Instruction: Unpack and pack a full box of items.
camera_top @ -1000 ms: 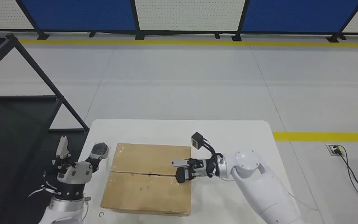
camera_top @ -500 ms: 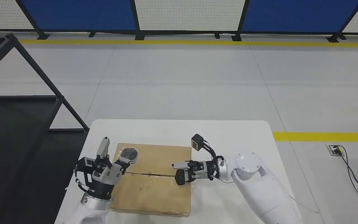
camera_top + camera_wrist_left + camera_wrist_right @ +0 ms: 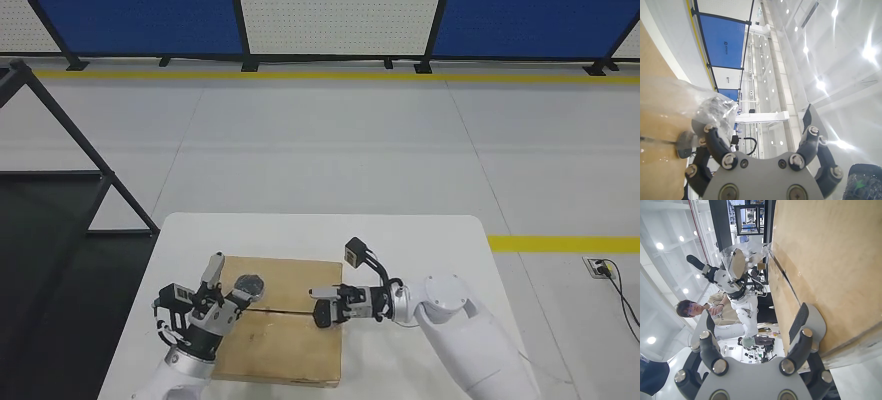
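A closed brown cardboard box (image 3: 285,335) lies on the white table (image 3: 420,240), its two top flaps meeting at a centre seam (image 3: 290,311). My left gripper (image 3: 231,281) hovers open over the box's left end near the seam. Crumpled clear plastic film (image 3: 715,106) clings to one of its fingers (image 3: 685,144), close to the box top (image 3: 651,75). My right gripper (image 3: 321,303) is open at the box's right end by the seam. In the right wrist view, my right gripper (image 3: 755,319) has one finger beside the box (image 3: 819,266), with the left gripper (image 3: 715,266) farther off.
The box covers the table's front left part, and bare tabletop lies behind it and to its right. A black metal frame (image 3: 60,130) stands on the floor beyond the table's left edge.
My left arm has swung right from beside the box's left edge to above its top near the seam. The right gripper has stayed almost where it was.
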Controlling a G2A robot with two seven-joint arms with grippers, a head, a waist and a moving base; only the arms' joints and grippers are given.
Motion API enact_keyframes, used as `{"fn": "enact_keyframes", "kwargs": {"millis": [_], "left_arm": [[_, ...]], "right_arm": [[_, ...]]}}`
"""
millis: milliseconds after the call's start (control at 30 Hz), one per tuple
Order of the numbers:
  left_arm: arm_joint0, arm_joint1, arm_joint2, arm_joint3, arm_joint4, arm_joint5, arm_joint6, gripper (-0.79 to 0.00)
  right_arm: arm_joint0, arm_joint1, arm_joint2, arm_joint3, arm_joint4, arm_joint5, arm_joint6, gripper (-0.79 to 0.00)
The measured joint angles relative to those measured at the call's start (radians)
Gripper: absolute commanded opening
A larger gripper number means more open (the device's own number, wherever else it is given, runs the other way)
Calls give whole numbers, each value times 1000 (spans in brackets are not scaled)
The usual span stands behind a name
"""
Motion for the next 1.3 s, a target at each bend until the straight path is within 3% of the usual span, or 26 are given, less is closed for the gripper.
{"fn": "enact_keyframes", "kwargs": {"millis": [533, 1300], "left_arm": [[-42, -11, 109, 18, 117, 37, 10, 0], [-85, -23, 173, 25, 174, 74, -1, 0]], "right_arm": [[-45, 19, 33, -52, 3, -4, -5, 0], [-108, 54, 100, -95, 2, -6, 19, 0]]}}
